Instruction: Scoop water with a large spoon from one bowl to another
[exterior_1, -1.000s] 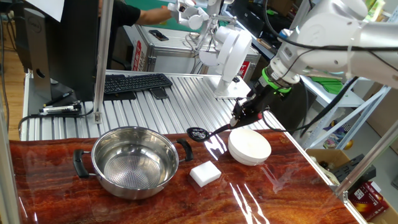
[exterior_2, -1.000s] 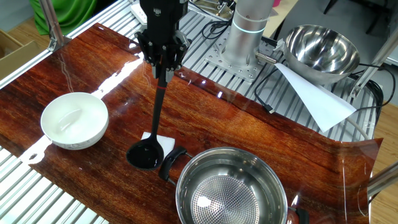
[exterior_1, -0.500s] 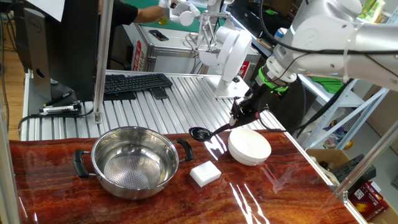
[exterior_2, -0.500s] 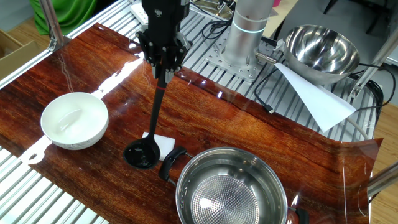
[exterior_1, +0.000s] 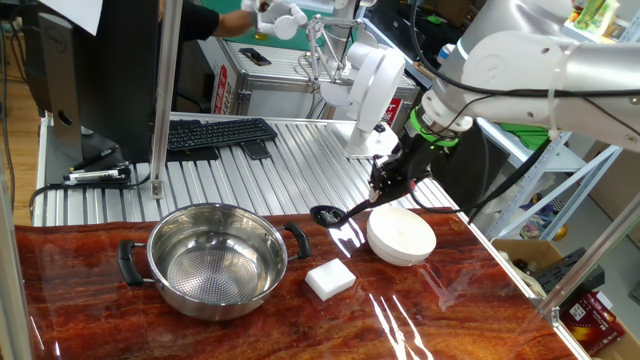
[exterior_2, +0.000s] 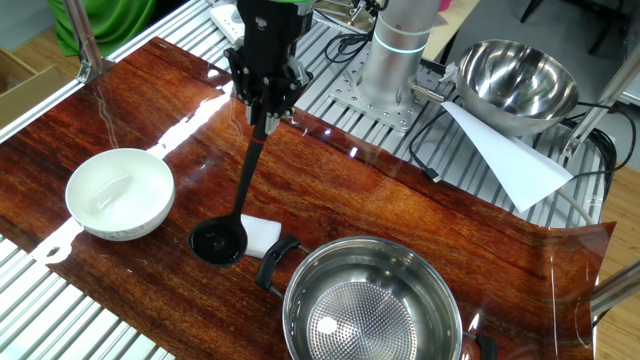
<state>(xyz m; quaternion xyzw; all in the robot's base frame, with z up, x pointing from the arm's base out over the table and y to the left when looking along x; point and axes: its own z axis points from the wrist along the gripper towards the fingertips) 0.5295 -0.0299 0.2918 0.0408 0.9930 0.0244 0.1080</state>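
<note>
Glossy red-brown wood grain covers the surface (exterior_2: 420, 200), which ends in ribbed metal slats across from the arm's base, where a keyboard (exterior_1: 215, 133) lies in the background. Above the wood the gripper (exterior_2: 266, 108) points steeply down, its jaws clamped on the top end of the ladle (exterior_2: 236, 207).

From that grip the ladle's thin black handle runs straight down and away from the arm's base, slanting slightly toward the bowl's side, so the long axis leans rather than hanging plumb. Its round cup (exterior_1: 325, 214) sits at the low end, mouth up, between the bowl (exterior_2: 119, 192) and the pot (exterior_2: 372, 300) (whether it touches the wood cannot be told). In the view from across the arm, the cup partly covers a white block (exterior_2: 262, 234) lying just beside the pot's near black handle (exterior_2: 274, 256).

The pot stands upright with two black side handles, its steel floor showing a dotted pattern. The white bowl stands apart from it at the surface's edge. A second steel bowl (exterior_2: 517, 80) rests on the slats near the arm's base, with a white sheet (exterior_2: 505, 155) beside it.
</note>
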